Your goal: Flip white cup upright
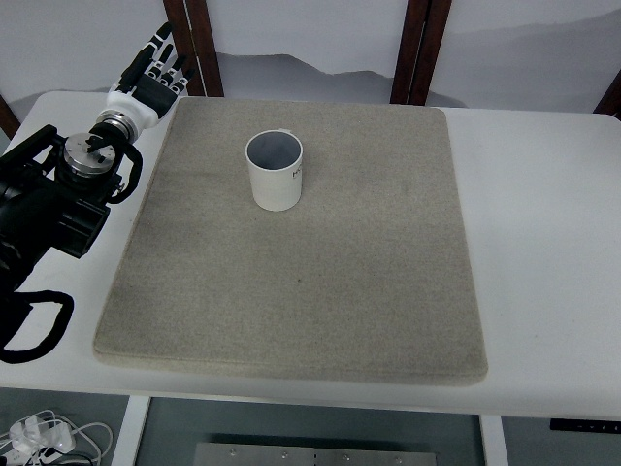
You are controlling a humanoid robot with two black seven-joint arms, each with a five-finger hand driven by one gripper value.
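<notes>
White cup (274,171) is standing upright, mouth up, on the mat (291,291) (flip looks done), while the left robot hand (150,76) is hovering well apart, fingers extended, gripping nothing.

Cup (274,171) stands upright on mat (291,291), toward far edge, a bit left of ctr. Mat lies on table (543,243), w/ bare table left & right of it. My left hand (150,78) sits off mat, beyond its far-left corner, fingers spread, well apart from cup. Cables (44,437) lie below table's near-left edge.
</notes>
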